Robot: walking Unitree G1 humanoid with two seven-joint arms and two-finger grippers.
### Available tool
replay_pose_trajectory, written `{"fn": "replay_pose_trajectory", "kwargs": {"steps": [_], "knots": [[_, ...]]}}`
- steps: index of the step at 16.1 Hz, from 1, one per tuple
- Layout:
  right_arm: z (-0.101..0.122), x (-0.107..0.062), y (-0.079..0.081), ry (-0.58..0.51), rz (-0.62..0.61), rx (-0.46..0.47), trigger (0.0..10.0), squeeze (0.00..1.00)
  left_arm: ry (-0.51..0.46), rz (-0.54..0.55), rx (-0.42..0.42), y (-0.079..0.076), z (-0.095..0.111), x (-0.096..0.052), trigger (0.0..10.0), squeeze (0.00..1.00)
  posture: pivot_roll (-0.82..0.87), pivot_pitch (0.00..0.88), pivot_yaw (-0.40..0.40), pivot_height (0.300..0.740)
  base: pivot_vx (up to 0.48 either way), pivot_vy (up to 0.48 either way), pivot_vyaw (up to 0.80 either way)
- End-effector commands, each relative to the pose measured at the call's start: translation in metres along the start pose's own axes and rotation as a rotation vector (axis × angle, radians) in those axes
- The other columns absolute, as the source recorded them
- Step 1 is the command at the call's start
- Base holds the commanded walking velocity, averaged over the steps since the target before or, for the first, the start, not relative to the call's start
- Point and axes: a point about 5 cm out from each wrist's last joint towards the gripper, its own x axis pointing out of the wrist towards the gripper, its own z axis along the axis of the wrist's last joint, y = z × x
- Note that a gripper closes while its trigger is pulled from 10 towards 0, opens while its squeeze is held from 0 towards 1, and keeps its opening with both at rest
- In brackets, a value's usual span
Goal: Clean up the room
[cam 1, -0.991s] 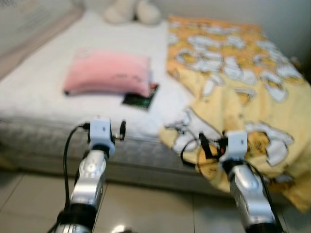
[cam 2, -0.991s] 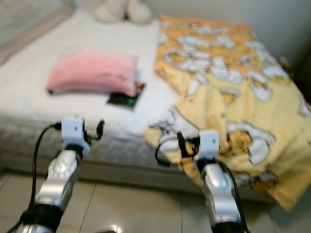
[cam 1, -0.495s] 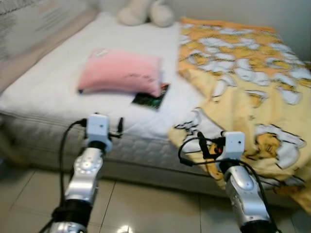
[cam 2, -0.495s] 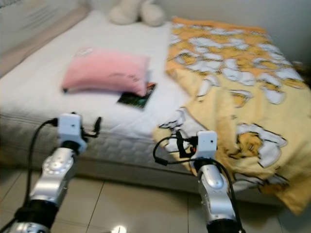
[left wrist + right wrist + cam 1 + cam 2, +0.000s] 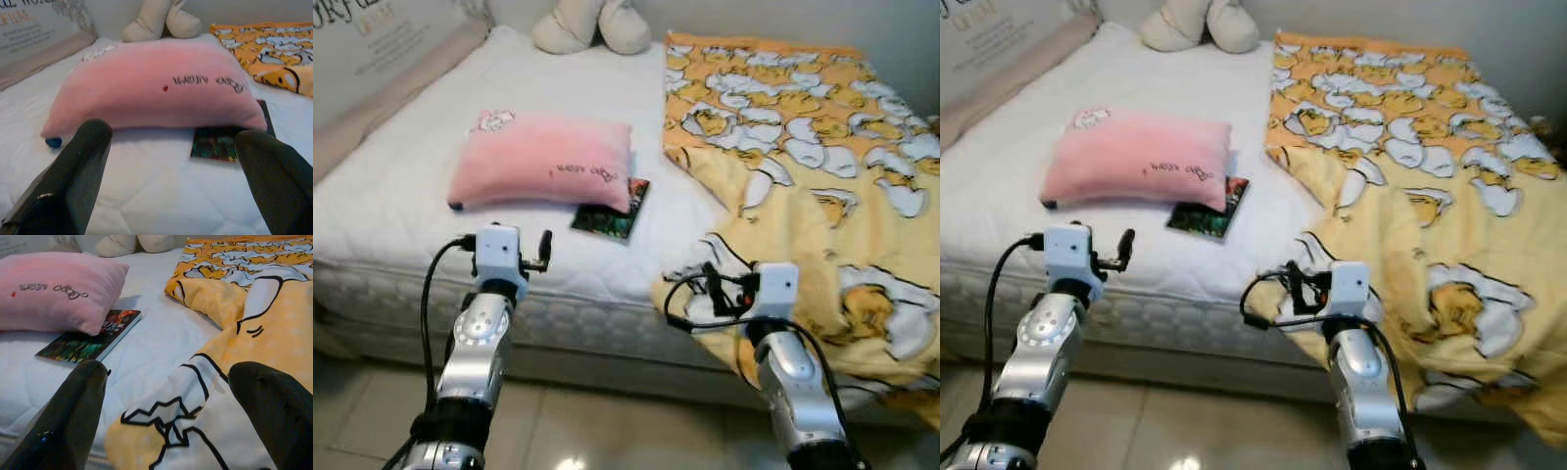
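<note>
Spread wide and empty, left gripper [image 5: 168, 171] at the near edge of the white mattress [image 5: 401, 196], with a pink pillow [image 5: 151, 85] straight ahead beyond the fingertips, a small blue object [image 5: 53, 142] by the pillow's corner, and a dark book [image 5: 227, 139] tucked partly under it toward the inner finger. Spread wide as well, right gripper [image 5: 181, 416] over the hanging corner of a yellow patterned blanket [image 5: 254, 342], the same book and pillow ahead past its inner finger. Far beyond both, against the wall, a cream plush toy [image 5: 590, 24].
</note>
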Motion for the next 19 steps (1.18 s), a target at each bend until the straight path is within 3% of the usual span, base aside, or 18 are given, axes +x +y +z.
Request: {"fn": "replay_pose_trajectory", "kwargs": {"steps": [1, 4, 8, 14, 17, 19], "knots": [[0.0, -0.003, -0.013, -0.003, -0.041, 0.001, 10.0, 0.32, -0.019, -0.024, -0.013, -0.009, 0.004, 0.002, 10.0, 0.0, -0.1, 0.0, 0.005, 0.74, 0.0, 0.48, 0.0], [0.0, -0.003, -0.014, -0.009, -0.053, -0.027, 10.0, 0.33, -0.015, -0.038, 0.03, -0.009, 0.005, 0.004, 10.0, 0.0, -0.1, 0.0, 0.005, 0.74, 0.0, 0.48, 0.73], [0.002, -0.003, -0.014, -0.018, -0.055, -0.021, 10.0, 0.29, -0.02, -0.04, 0.028, -0.008, 0.01, 0.01, 10.0, 0.0, -0.11, 0.0, 0.006, 0.74, 0.273, 0.34, 0.0], [0.005, -0.003, -0.014, -0.042, -0.056, -0.031, 10.0, 0.29, -0.017, -0.052, 0.057, -0.01, 0.013, 0.017, 10.0, 0.0, -0.11, 0.0, 0.008, 0.74, 0.472, 0.0, 0.0], [0.023, -0.004, -0.026, -0.159, -0.184, -0.045, 10.0, 0.29, -0.006, -0.091, 0.048, -0.015, 0.011, 0.016, 10.0, 0.0, -0.11, 0.0, 0.01, 0.74, 0.48, 0.0, 0.0], [0.033, -0.006, -0.035, -0.205, -0.265, -0.016, 10.0, 0.29, -0.068, -0.133, 0.006, -0.022, 0.021, 0.015, 10.0, 0.0, -0.11, 0.0, 0.01, 0.74, 0.48, 0.0, 0.0]]}}
